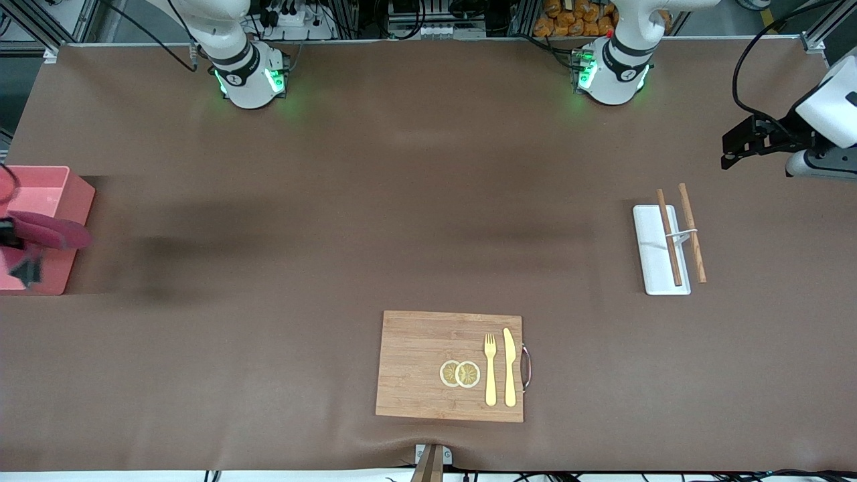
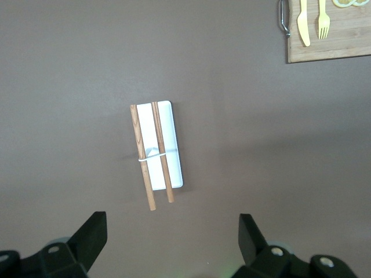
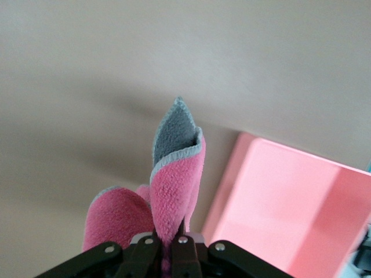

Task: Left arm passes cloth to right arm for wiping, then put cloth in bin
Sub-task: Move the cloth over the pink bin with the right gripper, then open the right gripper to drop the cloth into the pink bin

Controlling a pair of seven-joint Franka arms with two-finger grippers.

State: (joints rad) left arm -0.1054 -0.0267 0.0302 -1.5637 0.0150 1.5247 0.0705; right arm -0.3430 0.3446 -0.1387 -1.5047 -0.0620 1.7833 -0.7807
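The magenta cloth (image 1: 53,234), grey along its edge, hangs bunched over the pink bin (image 1: 47,191) at the right arm's end of the table. My right gripper (image 1: 12,233) is shut on it. In the right wrist view the cloth (image 3: 177,191) stands up from between the closed fingers (image 3: 152,255), with the gripper (image 3: 171,242) beside the bin's wall (image 3: 278,208). My left gripper (image 1: 735,146) waits open and empty in the air at the left arm's end of the table. In its own view the left gripper (image 2: 172,231) is over bare table near the white tray.
A white flat tray (image 1: 649,248) with two wooden chopsticks (image 1: 669,237) lies toward the left arm's end. A wooden board (image 1: 415,365) near the front edge carries a yellow fork (image 1: 490,368), a knife (image 1: 509,367) and lemon slices (image 1: 460,373).
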